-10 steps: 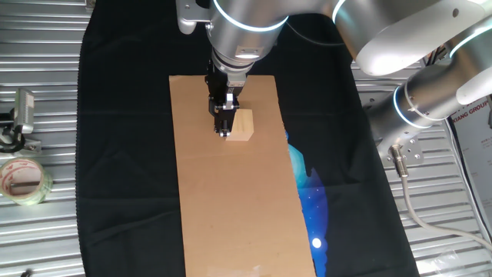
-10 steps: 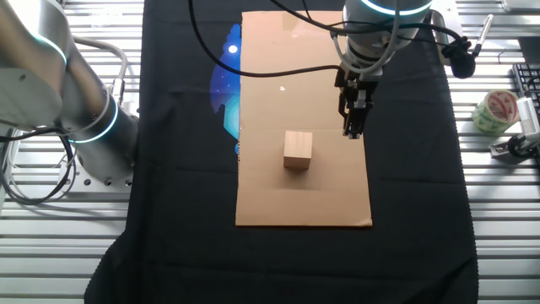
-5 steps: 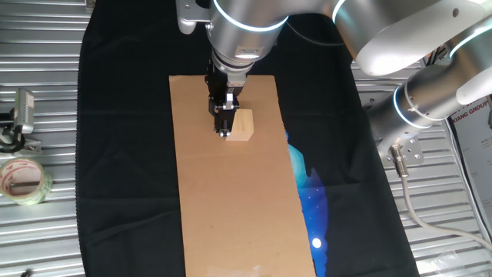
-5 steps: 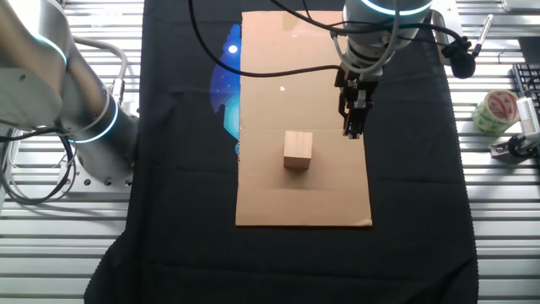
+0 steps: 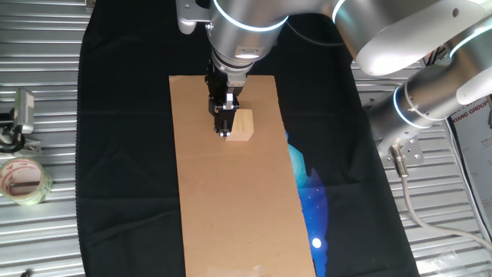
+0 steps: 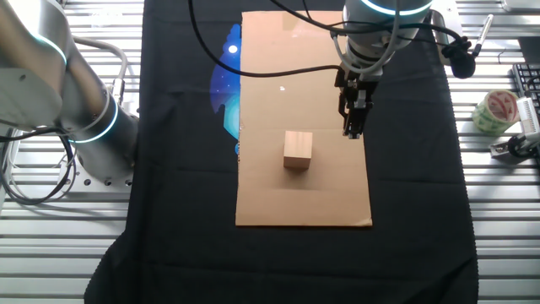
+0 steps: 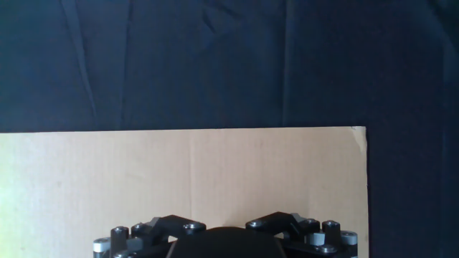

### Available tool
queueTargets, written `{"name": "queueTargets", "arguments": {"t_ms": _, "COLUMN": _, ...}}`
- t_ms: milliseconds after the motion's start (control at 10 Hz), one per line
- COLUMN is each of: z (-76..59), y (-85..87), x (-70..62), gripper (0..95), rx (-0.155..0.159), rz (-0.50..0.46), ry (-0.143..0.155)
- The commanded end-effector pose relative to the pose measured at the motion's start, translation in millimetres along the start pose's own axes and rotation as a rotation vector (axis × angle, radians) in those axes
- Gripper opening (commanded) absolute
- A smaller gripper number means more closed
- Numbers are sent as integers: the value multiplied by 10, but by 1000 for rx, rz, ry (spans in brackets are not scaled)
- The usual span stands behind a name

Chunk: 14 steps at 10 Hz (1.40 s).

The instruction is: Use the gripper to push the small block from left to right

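Block: the block (image 5: 242, 125) is sitting on the cardboard (image 5: 231, 215), towards one end of the sheet and nearer one long edge than the other.

Gripper: my gripper (image 5: 223, 131) is hanging beside the block, fingers pointing down. In one fixed view it looks just beside the block's face, almost touching; in the other fixed view (image 6: 352, 131) there is bare cardboard between it and the block (image 6: 297, 150). I am judging it raised above the sheet, not touching.

Jaws: they are looking drawn together, grasping nothing; the hand view is showing only the knuckles, so I am not certain.

Risk, height: if I am sweeping across at this height, the tips may be passing over the block or clipping only its top edge and tipping it.

Risk, aim: an off-centre contact is likely to be spinning the cube instead of sliding it straight.

Risk, sheet: pressing too low, I may be dragging the cardboard (image 6: 304, 194) over the black cloth (image 6: 177, 211) along with the block.

Edges: my gripper is hovering close to one long edge of the sheet. The far long edge is lying beyond the block, with the cloth's blue patch (image 5: 311, 192) past it.

Room: the stretch of sheet beyond the block is short, so an overlong push is risking running it off onto the cloth. Tape roll (image 5: 23, 181) and clutter are lying well apart, out on the metal table (image 5: 38, 238).
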<state>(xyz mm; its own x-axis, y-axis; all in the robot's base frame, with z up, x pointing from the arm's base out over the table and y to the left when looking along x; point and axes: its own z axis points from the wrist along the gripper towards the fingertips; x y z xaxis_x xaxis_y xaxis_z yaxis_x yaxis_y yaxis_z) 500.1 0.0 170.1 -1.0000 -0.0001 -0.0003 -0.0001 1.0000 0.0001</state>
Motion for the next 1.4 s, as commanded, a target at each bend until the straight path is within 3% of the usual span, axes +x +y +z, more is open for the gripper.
{"name": "queueTargets", "arguments": {"t_ms": 100, "z": 1, "y": 0, "x": 1, "gripper": 950, "rx": 0, "rz": 0, "ry": 0}}
{"name": "queueTargets", "arguments": {"t_ms": 200, "z": 1, "y": 0, "x": 1, "gripper": 0, "rx": -47, "rz": 168, "ry": -81}}
{"name": "queueTargets", "arguments": {"t_ms": 300, "z": 1, "y": 0, "x": 1, "gripper": 0, "rx": -65, "rz": 186, "ry": -87}}
{"name": "queueTargets", "arguments": {"t_ms": 800, "z": 0, "y": 0, "x": 0, "gripper": 0, "rx": -87, "rz": 202, "ry": -137}}
{"name": "queueTargets", "arguments": {"t_ms": 1400, "z": 0, "y": 0, "x": 0, "gripper": 0, "rx": -89, "rz": 203, "ry": -148}}
